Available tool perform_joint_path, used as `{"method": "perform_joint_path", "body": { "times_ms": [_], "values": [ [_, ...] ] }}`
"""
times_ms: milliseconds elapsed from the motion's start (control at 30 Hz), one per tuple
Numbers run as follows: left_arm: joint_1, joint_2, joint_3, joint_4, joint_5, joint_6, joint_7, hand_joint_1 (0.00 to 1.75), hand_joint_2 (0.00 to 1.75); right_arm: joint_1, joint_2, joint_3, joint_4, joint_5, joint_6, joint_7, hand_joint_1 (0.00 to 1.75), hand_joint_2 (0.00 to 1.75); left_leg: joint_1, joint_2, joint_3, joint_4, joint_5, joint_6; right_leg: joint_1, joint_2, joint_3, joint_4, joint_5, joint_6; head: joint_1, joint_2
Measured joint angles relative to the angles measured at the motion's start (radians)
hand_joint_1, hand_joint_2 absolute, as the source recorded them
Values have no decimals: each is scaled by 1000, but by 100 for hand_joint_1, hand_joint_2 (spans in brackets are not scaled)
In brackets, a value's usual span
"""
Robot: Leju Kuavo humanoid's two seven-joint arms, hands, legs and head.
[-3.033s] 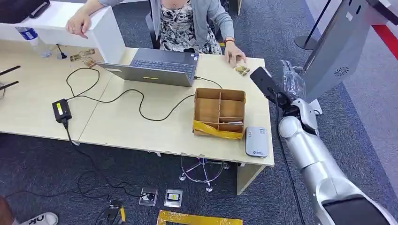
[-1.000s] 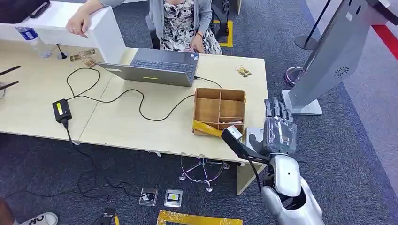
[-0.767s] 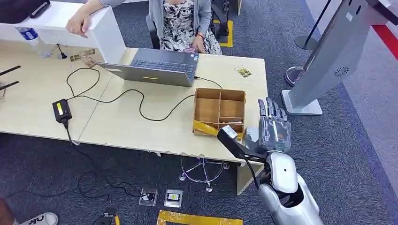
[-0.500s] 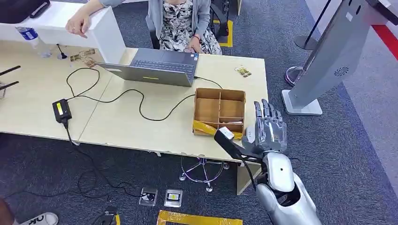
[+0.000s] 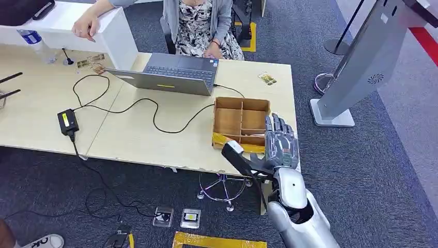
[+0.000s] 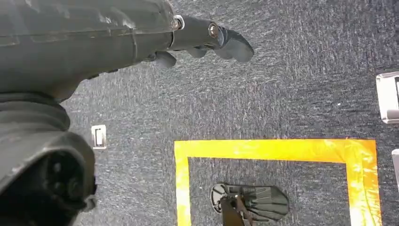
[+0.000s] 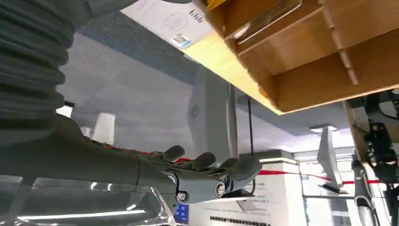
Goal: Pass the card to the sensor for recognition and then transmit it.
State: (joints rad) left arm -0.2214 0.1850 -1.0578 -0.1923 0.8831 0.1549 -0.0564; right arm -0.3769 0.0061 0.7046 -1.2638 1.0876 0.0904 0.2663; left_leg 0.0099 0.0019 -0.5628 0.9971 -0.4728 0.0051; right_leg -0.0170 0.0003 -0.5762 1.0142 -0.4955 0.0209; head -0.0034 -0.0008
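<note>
One right hand (image 5: 281, 140) over near right corner of desk (image 5: 144, 139), beside wooden box (image 5: 241, 124). Fingers straight, spread apart, holding nothing. Left hand (image 6: 207, 40) hangs over floor, fingers loosely bent, holding nothing.

Card (image 5: 267, 78) lies in small near right compartment of box, close to right hand. Sensor under hand, just right of box.

Step, my guess: card not picked up yet. Next: reach left into box, pinch card, lift it, bring it over sensor.
</note>
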Motion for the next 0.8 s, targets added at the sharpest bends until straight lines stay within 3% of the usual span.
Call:
{"method": "perform_joint_path", "body": {
  "times_ms": [367,800],
  "values": [
    [-10,-2,0,0,-2,3,3,0,0,-57,76,10,121,-3,-39,-27,0,175,0,0,0,0,0,0,0,0,0,0,0,0,0,0],
    [-8,0,0,0,-7,13,3,0,0,-94,98,9,292,-13,-147,-69,0,175,0,0,0,0,0,0,0,0,0,0,0,0,0,0]
  ]
}}
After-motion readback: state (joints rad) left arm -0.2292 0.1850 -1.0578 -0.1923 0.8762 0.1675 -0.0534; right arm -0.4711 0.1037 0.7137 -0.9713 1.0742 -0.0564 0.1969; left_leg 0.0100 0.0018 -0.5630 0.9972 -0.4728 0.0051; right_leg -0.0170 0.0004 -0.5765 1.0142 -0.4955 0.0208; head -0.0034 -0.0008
